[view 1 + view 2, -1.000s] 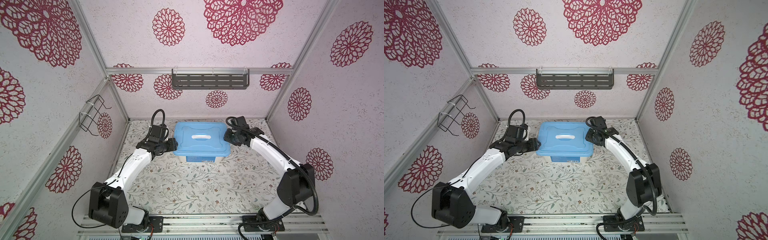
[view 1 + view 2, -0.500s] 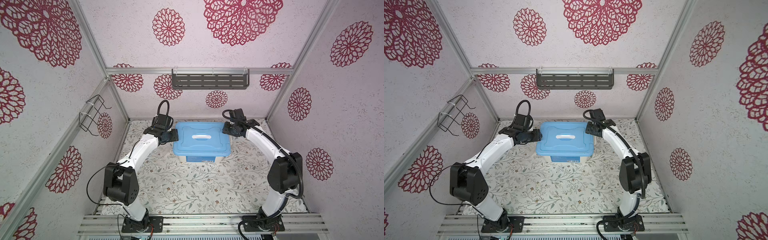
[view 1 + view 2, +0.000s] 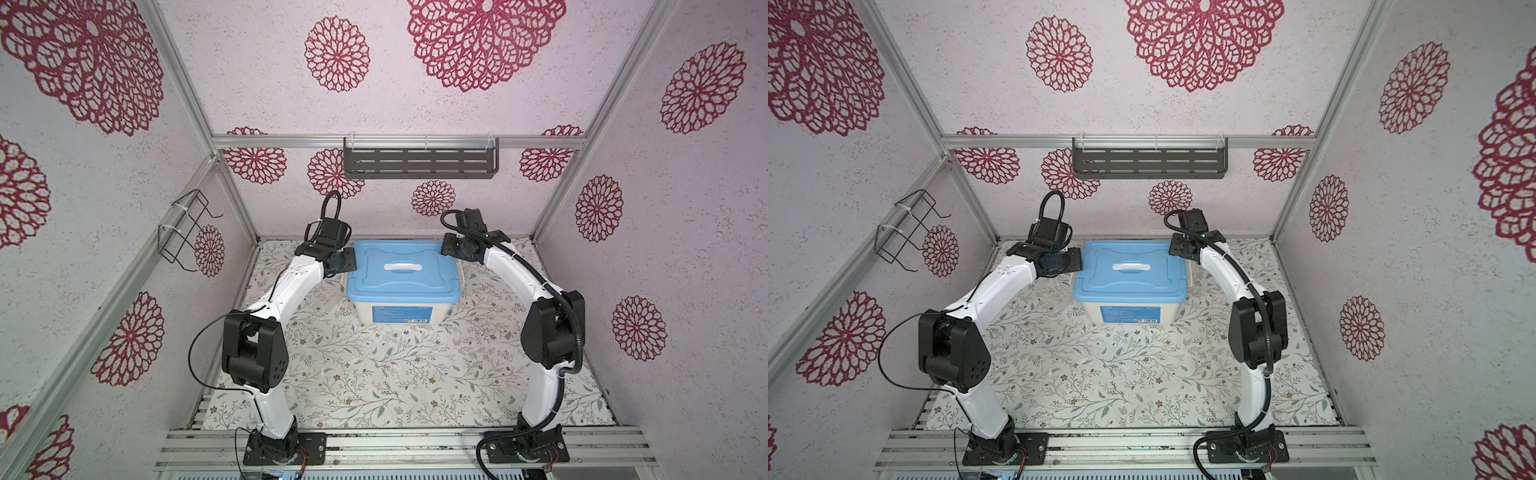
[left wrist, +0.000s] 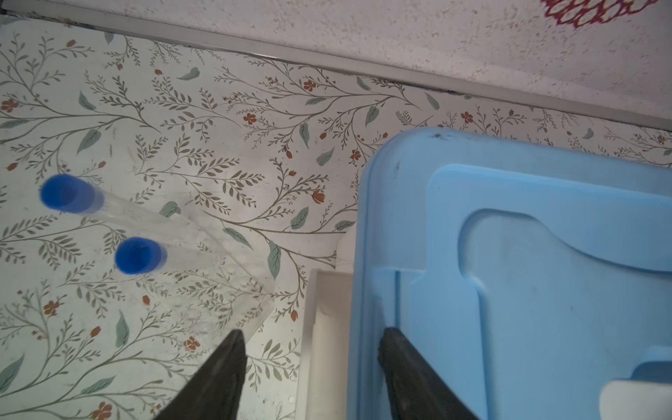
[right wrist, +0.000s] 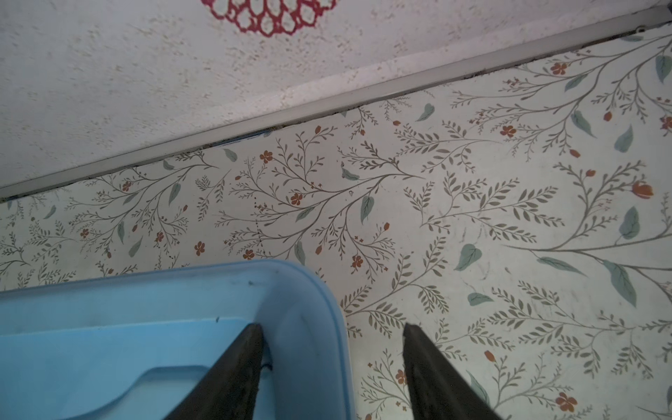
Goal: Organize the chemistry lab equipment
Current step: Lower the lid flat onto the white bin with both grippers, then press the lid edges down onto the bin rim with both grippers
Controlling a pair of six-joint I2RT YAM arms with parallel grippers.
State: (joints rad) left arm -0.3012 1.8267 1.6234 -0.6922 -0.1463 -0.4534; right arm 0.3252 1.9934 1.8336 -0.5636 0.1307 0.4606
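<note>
Hovering empty with jaws spread, the left gripper (image 4: 311, 332) is straddling the side edge of the blue lid (image 4: 545, 291). Just outward of it, the clear thin tubes with blue caps (image 4: 138, 254) are standing caps-up in the see-through tube holder (image 4: 236, 283) beside the white tub (image 3: 399, 318). The right gripper (image 5: 332, 326), also spread and empty, is straddling the opposite edge, and the two are sitting at about the same height.
</note>
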